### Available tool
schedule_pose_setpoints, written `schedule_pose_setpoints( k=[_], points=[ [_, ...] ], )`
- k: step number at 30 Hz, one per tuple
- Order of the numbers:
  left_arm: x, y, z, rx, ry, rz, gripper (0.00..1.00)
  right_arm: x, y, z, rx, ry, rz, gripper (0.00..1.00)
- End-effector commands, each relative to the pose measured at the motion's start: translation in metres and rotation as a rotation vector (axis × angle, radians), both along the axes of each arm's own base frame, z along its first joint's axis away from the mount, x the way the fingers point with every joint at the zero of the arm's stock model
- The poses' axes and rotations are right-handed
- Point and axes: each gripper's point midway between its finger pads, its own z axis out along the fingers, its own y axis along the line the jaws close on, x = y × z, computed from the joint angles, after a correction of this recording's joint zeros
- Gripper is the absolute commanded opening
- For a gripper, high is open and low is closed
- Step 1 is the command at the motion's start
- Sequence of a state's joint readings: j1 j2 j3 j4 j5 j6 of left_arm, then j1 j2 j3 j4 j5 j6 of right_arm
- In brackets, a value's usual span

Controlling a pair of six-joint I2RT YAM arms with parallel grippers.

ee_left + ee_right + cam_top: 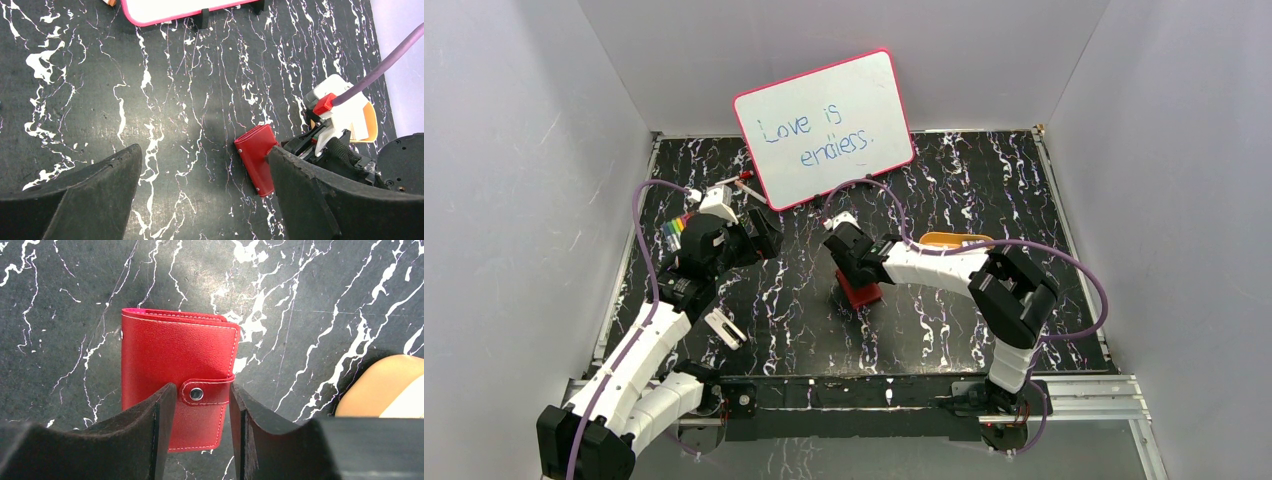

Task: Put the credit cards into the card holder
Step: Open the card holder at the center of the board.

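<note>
The right pincer (pixel 202 390) fills the bottom of its wrist view, its two dark fingers (pixel 150 435) part-way apart and set one on each side of the snap tab (pixel 196 393) of the card holder (pixel 170 355). Whether the pads press the tab cannot be told. The card holder is closed, with the tab snapped, and lies flat on the black, white-veined tabletop (pixel 984 180). Seen from above, the card holder (pixel 861 290) lies near the middle of the tabletop, directly under the right pincer (pixel 849 265), which reaches in from 4 o'clock. A yellow-orange tray (pixel 954 240) sits at 2 o'clock of the holder. In the right wrist view the tray (pixel 380 380) carries a whitish flat piece (pixel 406 399), too cropped to identify. The left pincer (pixel 764 235) hangs at 10 o'clock of the holder, well apart from it. Its own camera shows the left pincer (pixel 205 155) spread wide with nothing between the fingers (pixel 100 190), only bare tabletop. In that view the card holder (pixel 255 160) lies at 4 o'clock, just beside the right-hand finger. A pink-framed whiteboard (pixel 824 125) reading "Love is endless." stands tilted at 12 o'clock in front of the back wall, and a bundle of coloured pens (pixel 674 232) lies at 9 o'clock by the left arm.
</note>
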State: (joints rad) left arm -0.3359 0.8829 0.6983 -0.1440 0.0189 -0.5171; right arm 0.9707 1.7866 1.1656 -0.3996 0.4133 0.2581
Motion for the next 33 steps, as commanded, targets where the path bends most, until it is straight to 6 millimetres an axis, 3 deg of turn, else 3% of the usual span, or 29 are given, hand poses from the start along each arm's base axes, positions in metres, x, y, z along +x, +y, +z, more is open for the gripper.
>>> schedule_pose_setpoints(
  k=[1,10,28,33],
  points=[
    [-0.002,-0.002,0.008,-0.006,-0.016,-0.013,0.94,0.004,0.012,0.030,0.048,-0.043,0.005,0.52],
    [-0.002,-0.002,0.008,-0.006,-0.015,-0.012,0.94,-0.001,0.011,0.031,0.044,-0.031,0.013,0.52],
    [-0.003,-0.002,0.008,-0.007,-0.015,-0.014,0.94,-0.007,0.003,-0.009,-0.038,0.024,0.033,0.46],
    [-0.003,-0.002,0.008,-0.006,-0.015,-0.012,0.94,-0.007,-0.001,-0.017,-0.060,0.032,0.030,0.37]
  ],
)
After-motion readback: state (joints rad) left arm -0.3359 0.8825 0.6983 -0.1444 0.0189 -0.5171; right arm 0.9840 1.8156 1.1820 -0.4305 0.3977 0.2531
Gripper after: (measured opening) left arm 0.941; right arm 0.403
